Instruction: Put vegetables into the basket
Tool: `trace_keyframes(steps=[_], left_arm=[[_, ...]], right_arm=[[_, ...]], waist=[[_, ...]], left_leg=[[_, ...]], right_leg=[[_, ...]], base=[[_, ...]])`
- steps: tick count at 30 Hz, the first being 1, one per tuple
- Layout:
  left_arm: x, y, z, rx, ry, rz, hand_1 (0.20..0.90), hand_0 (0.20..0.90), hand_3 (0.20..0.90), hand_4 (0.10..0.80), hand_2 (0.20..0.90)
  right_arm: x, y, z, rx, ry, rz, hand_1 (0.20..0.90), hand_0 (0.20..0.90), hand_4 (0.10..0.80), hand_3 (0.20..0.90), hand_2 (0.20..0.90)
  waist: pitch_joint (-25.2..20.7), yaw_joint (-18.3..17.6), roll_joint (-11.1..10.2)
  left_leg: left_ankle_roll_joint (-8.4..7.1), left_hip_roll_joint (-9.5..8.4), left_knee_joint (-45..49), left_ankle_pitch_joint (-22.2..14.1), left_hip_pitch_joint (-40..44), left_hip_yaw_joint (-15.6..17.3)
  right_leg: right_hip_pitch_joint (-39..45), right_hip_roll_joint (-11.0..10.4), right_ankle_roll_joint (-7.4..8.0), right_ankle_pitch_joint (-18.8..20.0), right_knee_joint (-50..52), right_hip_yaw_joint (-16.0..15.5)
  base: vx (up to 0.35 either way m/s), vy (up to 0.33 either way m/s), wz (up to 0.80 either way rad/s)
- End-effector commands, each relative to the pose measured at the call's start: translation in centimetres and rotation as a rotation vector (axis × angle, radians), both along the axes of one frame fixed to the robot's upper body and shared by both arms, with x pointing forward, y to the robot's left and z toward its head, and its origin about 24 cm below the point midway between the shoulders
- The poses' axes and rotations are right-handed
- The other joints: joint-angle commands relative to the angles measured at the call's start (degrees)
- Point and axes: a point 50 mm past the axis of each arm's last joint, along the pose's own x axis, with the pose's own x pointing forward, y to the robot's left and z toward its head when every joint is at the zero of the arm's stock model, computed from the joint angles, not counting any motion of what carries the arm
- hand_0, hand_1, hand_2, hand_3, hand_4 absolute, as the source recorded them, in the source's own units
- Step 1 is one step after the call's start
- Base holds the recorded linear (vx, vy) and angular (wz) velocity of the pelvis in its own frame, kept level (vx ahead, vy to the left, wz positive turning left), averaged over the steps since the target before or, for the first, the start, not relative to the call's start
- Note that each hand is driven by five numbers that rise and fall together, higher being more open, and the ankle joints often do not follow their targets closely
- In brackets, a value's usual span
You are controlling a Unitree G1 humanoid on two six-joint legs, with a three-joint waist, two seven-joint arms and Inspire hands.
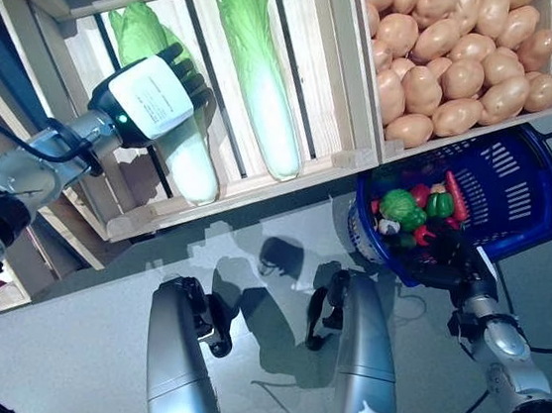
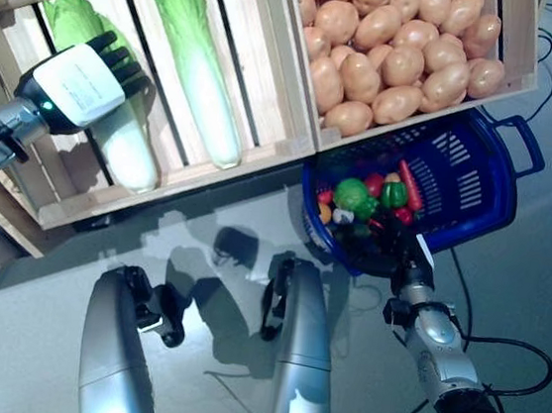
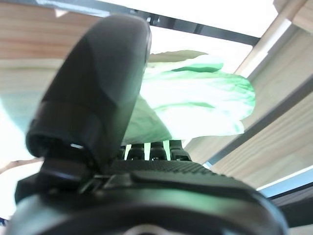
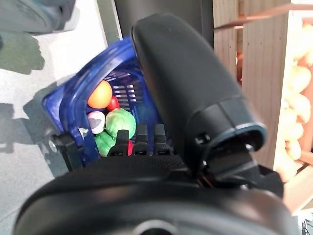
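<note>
Looking down from the head cameras, I see the slatted wooden crate (image 1: 319,92) filling the upper part of the scene, its far edge cut off, one bay holding two cabbages and the next a heap of potatoes (image 1: 457,58) that runs out of sight. My left hand (image 1: 154,93) lies over the nearer napa cabbage (image 1: 187,157); its white-backed palm hides the middle of the leaves, and the dark fingers reach over the far side of the head, spread open rather than closed round that cabbage, though the fingertips themselves are out of sight. The wrist camera shows the thumb and part of the other fingers against pale green leaf. A second cabbage (image 1: 265,86) lies just beyond those fingers, untouched. The blue basket (image 1: 518,184) hangs below the potato bay, my right hand (image 1: 454,262) at its near rim. That hand's fingers are spread wide open. Small mixed vegetables (image 1: 417,211) crowd the basket's low end, too jumbled to sort.
</note>
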Motion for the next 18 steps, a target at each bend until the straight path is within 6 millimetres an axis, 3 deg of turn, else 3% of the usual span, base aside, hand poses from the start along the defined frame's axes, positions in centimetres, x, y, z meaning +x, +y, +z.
trace_keyframes(steps=[1,7,18], left_arm=[[-1.3,2.6,5.9,-0.074,-0.193,0.133,0.3,0.3,0.3,0.4,0.3],[-1.5,3.8,5.8,-0.118,-0.182,0.23,0.3,0.3,0.3,0.4,0.3],[-1.5,3.8,5.0,-0.159,-0.136,0.218,0.3,0.3,0.3,0.4,0.3]], right_arm=[[0.2,-2.9,5.6,-0.009,-0.238,-0.119,0.9,0.9,0.8,0.9,0.9],[0.2,-3.0,7.8,-0.008,-0.316,-0.097,0.9,0.9,0.8,0.9,0.9],[0.6,-2.1,9.2,-0.031,-0.392,-0.065,0.9,0.9,0.8,0.9,0.9]], waist=[[-2.94,-0.69,0.4],[-3.18,-0.68,0.55],[-5.37,-0.23,1.37]], left_leg=[[-5.67,2.48,-9.0,5.17,-2.49,-3.82],[-5.25,2.41,-9.03,4.91,-2.28,-3.73],[-4.43,2.23,-11.85,5.14,1.73,-3.07]], right_leg=[[-1.48,-5.41,9.04,4.57,-2.03,5.11],[-1.36,-6.02,8.95,4.58,-2.55,4.8],[2.55,-6.7,8.67,4.38,-5.84,3.87]], base=[[-0.03,0.017,-0.04],[-0.019,0.016,-0.03],[-0.009,-0.025,0.03]])
